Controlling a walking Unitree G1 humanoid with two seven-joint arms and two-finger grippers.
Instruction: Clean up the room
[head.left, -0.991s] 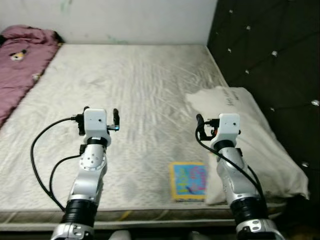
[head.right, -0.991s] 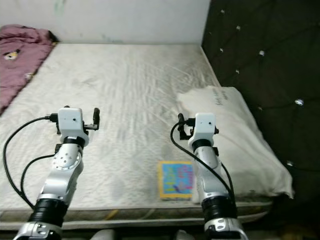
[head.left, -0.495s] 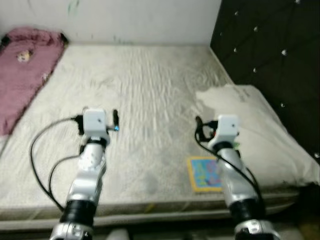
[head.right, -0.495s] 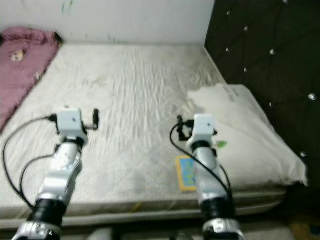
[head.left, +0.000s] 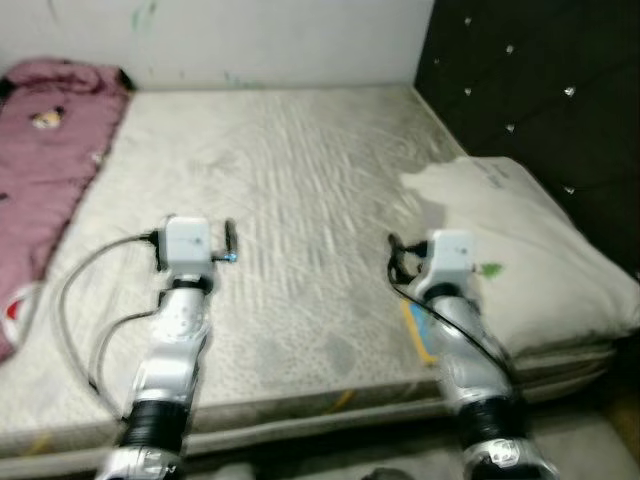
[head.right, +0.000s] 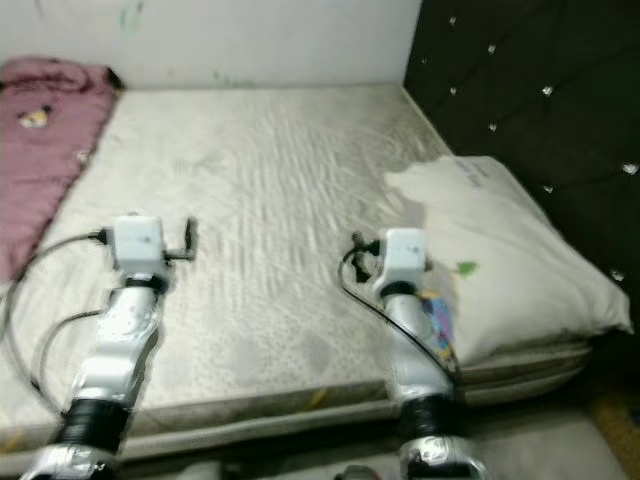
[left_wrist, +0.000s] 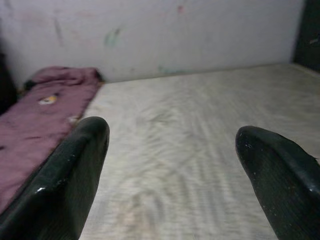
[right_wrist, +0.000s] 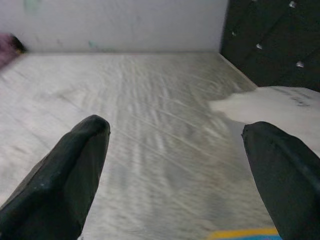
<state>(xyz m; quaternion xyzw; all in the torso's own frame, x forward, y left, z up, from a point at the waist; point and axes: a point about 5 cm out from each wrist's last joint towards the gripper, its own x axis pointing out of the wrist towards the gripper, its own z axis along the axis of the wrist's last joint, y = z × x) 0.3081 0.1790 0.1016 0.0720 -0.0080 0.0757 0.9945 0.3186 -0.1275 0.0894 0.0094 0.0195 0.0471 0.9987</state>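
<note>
Facing the bare mattress, we take it as our landmark and read across it from our left. On the mattress's far left strip lies a crumpled maroon blanket, running along the left edge up toward the pale wall. A small red-and-white thing sits at the blanket's near end, by the mattress's left edge; the frame is blurred there, so we cannot say what it is.

Our left gripper hovers over the near-left part of the mattress with its fingers spread wide and nothing between them. Our right gripper hovers over the near-right part, equally wide and equally empty.

Just beside our right arm, near the front edge of the mattress, lies a flat colourful book with a yellow border, partly hidden behind the arm. It seems to touch the near corner of the white pillow, which rests on the mattress's right side against the dark tufted headboard.

We judge the book the likeliest thing to tidy, and the risks gather there. It lies flat, so the fingers may slide over it or nudge it off the front edge. Because our forearm covers much of it, a reach made now would be poorly aimed. The pillow's corner could also get caught in the fingers along with it.
</note>
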